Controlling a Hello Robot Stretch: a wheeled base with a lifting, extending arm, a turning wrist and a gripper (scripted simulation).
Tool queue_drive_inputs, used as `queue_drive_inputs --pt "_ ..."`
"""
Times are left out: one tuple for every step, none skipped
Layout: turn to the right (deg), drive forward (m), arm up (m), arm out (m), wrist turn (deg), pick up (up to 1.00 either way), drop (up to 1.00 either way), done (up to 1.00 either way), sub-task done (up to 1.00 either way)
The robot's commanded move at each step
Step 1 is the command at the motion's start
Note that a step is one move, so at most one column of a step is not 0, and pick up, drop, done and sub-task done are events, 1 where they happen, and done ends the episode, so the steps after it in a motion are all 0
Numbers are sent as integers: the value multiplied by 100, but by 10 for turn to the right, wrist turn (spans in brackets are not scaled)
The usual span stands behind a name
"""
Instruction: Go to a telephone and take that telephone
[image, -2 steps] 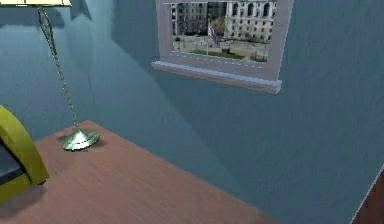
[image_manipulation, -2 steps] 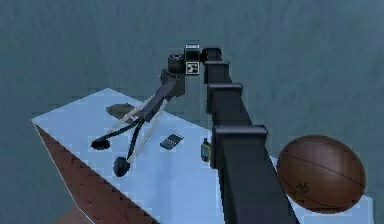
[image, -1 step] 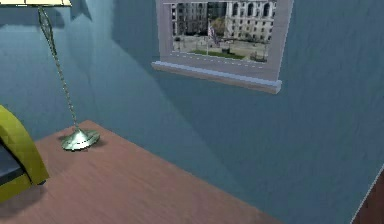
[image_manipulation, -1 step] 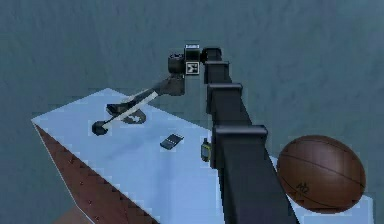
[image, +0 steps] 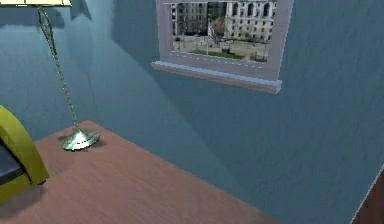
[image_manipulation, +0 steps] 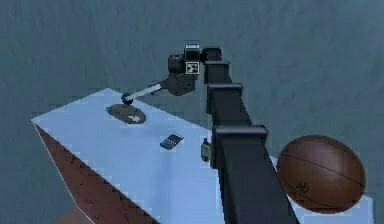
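Telephone (image_manipulation: 173, 142): a small, dark, flat rectangular slab with a paler grey face, lying flat on the pale tabletop (image_manipulation: 90, 140) in the arm side view. Its long axis runs slantwise across the picture. It rests near the tabletop's middle, clear of the edges, between a grey oval thing (image_manipulation: 128, 115) up-left and the dark arm (image_manipulation: 235, 130) at right, touching neither. Finer detail cannot be made out.
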Motion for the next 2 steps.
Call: queue_drive_inputs --pt "0 0 0 0 240 0 0 0 0" --pt "0 0 -28 0 0 0 0 0 0"
